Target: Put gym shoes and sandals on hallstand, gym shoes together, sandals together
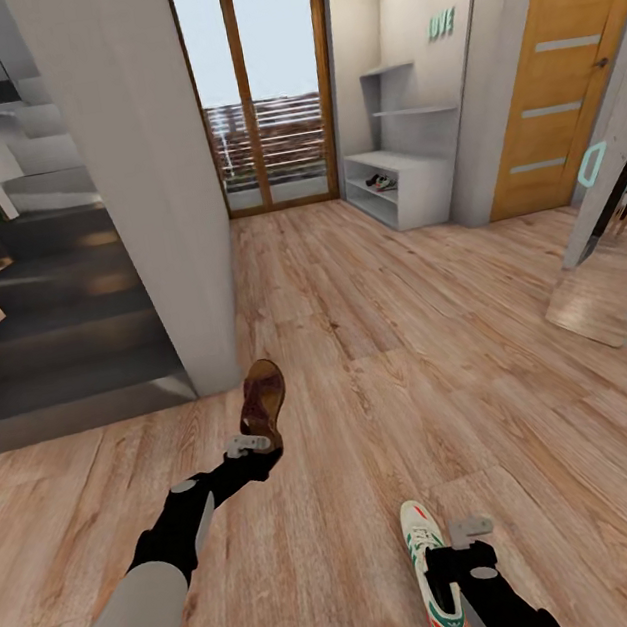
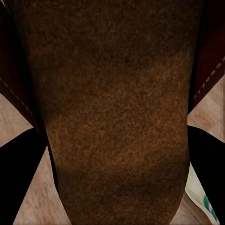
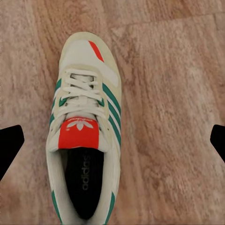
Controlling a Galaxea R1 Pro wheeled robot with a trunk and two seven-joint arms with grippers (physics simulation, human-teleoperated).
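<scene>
A dark-brown sandal (image 1: pixel 263 399) sits in my left gripper (image 1: pixel 251 446), which is shut on its heel end. In the left wrist view the sandal's brown surface (image 2: pixel 117 108) lies close up between the dark fingers (image 2: pixel 18 178). One white gym shoe (image 1: pixel 434 583) with green stripes lies on the corridor floor (image 1: pixel 379 344), right beside my right gripper (image 1: pixel 468 535). Seen from the right wrist, this gym shoe (image 3: pixel 84 136) lies below the open gripper, whose fingertips (image 3: pixel 9 145) stand wide apart. The hallstand (image 1: pixel 426 189) stands far ahead on the right, with a shoe-like item (image 1: pixel 380 181) on its lower shelf.
A grey wall pillar (image 1: pixel 150 177) and dark stairs (image 1: pixel 73 331) stand to the left. A glass balcony door (image 1: pixel 259 99) closes the far end. A wooden door (image 1: pixel 567 61) and a leaning mirror (image 1: pixel 607 247) are on the right. Open floor runs toward the hallstand.
</scene>
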